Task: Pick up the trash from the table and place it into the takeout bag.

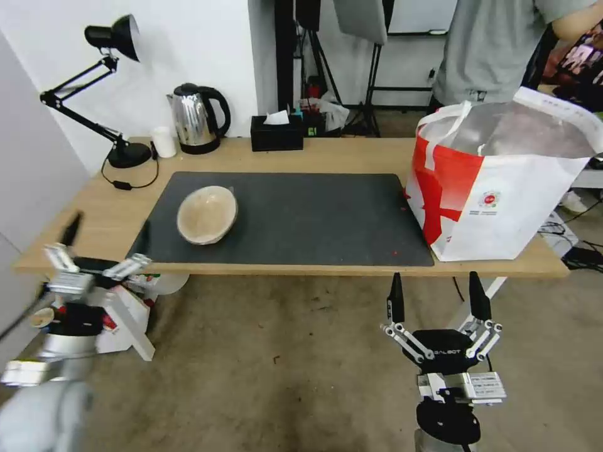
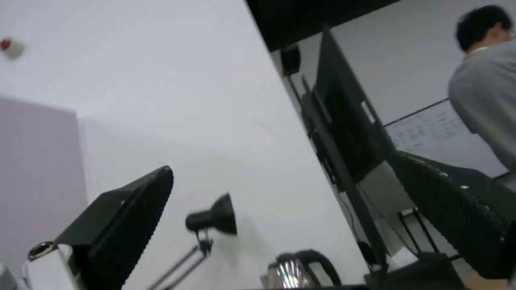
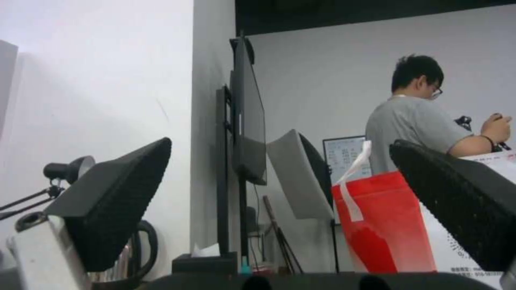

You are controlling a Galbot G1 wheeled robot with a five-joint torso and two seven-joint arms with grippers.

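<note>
One piece of trash shows on the desk (image 1: 352,154): the beige bowl (image 1: 207,214), sitting on the left part of the dark mat (image 1: 301,220), tipped a little so its open side faces up and toward the robot. It looks empty, though its inside is too pale to be sure of scraps. It is round, so no long axis governs the grip; what matters is which side it lies on.

The left gripper (image 1: 103,242) hangs just off the front left corner of the desk, with its fingers (image 2: 126,225) reaching up past the front edge in view, spread apart and nothing between them. The bowl lies forward and to the right of it, over the desk edge and onto the mat, fairly near. The right gripper (image 1: 438,298) is held low in front of the desk's front edge, under the near right corner of the mat, fingers (image 3: 115,205) likewise wide open and empty. The bowl is well apart from it, far over to its left. By my reading the left arm is the nearer one for the bowl.

The takeout bag (image 1: 502,188) stands upright at the right end of the desk, partly on the mat's right edge, its mouth open and its silver lining showing. What lies at the bottom cannot be seen. It is close ahead of the right gripper and far from the bowl, so the bowl would have to cross most of the mat to reach it
</note>
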